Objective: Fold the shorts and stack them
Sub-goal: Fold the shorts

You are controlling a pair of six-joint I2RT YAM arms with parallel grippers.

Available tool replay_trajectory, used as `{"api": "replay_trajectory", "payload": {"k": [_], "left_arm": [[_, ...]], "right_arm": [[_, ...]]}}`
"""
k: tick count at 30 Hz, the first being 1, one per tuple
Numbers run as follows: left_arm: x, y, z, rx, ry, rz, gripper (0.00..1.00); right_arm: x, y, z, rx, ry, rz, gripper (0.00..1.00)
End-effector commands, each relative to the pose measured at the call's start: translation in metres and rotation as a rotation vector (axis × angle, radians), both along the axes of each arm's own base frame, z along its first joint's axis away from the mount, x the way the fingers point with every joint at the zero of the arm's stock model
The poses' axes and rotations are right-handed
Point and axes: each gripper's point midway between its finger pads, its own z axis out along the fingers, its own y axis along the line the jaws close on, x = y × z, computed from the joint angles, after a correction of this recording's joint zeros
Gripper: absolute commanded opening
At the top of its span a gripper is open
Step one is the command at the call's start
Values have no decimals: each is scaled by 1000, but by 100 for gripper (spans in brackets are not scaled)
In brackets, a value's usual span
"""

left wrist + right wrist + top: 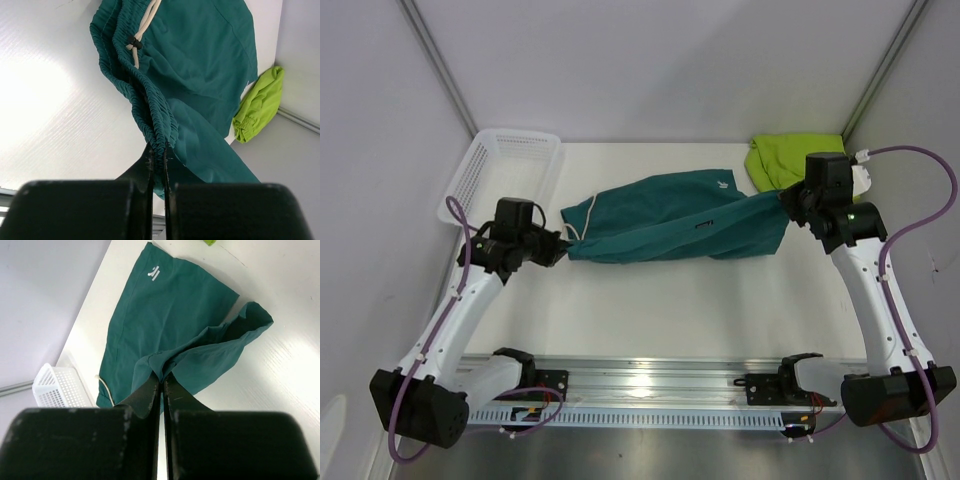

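1. overhead, the dark teal shorts (pixel 670 215) lie spread across the bench (pixel 650 300), stretched between both arms. the left end effector (pixel 558 247) is pressed together on their waistband end, and the right end effector (pixel 782 200) is pressed together on their leg end. the white basket (pixel 480 170) sits just beyond the waistband end of the dark teal shorts. the lime green shorts (pixel 785 160) lie bunched just beside the leg end.
2. from the left wrist, the left end effector (pixel 158 160) pinches the gathered elastic waistband of the dark teal shorts (pixel 200 50). the white drawstring (pixel 145 22) hangs across that waistband farther along. the lime green shorts (pixel 257 107) show past the far hem.
3. from the right wrist, the right end effector (pixel 161 382) pinches a fold of leg fabric of the dark teal shorts (pixel 165 320), its fingers almost touching. the small white logo (pixel 154 272) sits near their far corner, and the white basket (pixel 57 387) stands beyond their waistband end.
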Motion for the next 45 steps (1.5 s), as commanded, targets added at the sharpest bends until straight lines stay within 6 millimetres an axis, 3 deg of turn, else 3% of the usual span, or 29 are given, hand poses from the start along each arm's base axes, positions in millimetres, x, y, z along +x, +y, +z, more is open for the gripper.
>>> {"api": "replay_trajectory", "payload": {"k": [1,10,22,28,31,34,39,45], "left_arm": [[11,0,25,-9,-77,-8,0],[-9,1,28,-36,-98,-9,0],[-40,-6,36,-50,-127,-33,0],[-52,-26,43,-97,-136,-77,0],[-53,-33,43,-101,-132,-96,0],[-45,-24,45,-48,-133,-55,0],[-26,-9,61,1,-156,11,0],[-9,11,54,14,-125,89,0]], "right_arm": [[5,-8,35,-18,-98,-23,0],[-18,-10,37,-7,-102,-17,0],[-69,-26,48,-17,-154,-54,0],[-77,-31,62,-21,-196,-74,0],[-73,-32,68,-26,-211,-76,0],[-63,-29,74,-23,-228,-71,0],[-33,-21,68,-27,-196,-52,0],[5,-19,66,-45,-188,-42,0]]}}
